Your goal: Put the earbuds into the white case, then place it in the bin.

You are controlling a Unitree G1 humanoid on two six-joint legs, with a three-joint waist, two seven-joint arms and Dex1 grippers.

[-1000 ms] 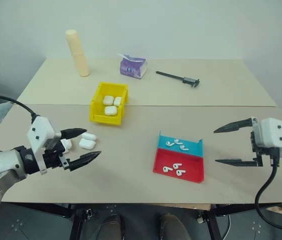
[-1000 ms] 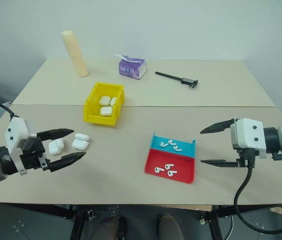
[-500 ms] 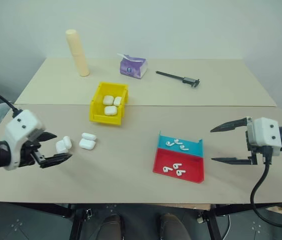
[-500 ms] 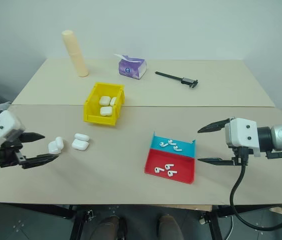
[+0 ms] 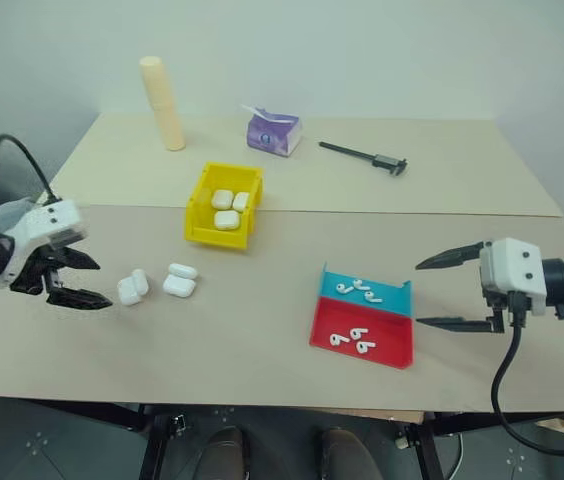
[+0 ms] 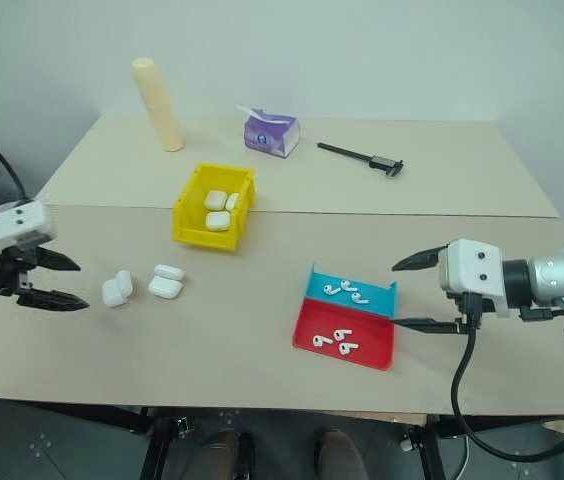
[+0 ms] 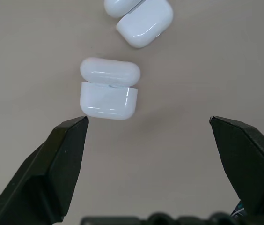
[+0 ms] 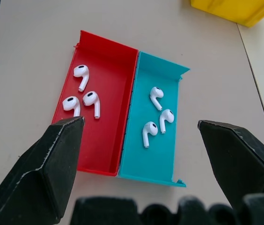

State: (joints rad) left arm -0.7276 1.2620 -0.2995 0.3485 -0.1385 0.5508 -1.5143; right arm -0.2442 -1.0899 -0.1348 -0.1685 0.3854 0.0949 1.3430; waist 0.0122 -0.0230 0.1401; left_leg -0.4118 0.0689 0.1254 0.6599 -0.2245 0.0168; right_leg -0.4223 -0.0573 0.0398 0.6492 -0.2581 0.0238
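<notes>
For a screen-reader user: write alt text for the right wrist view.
A red-and-teal tray on a beige table holds six white earbuds, three per half, framed by the open right gripper. A yellow bin corner shows beyond.

Glossy white plastic case [image 7: 107, 100], smooth yellow plastic bin [image 5: 198, 220], matt beige table [image 5: 262, 340], smooth white plastic earbuds [image 8: 90, 99].

My black fingers [image 7: 62, 159] frame a glossy white case [image 7: 108, 89] on the beige table [image 5: 262, 320]. White earbuds [image 8: 83, 96] lie in a tray [image 8: 136, 70], half red, half teal. The bin [image 5: 200, 200] is bright yellow.
</notes>
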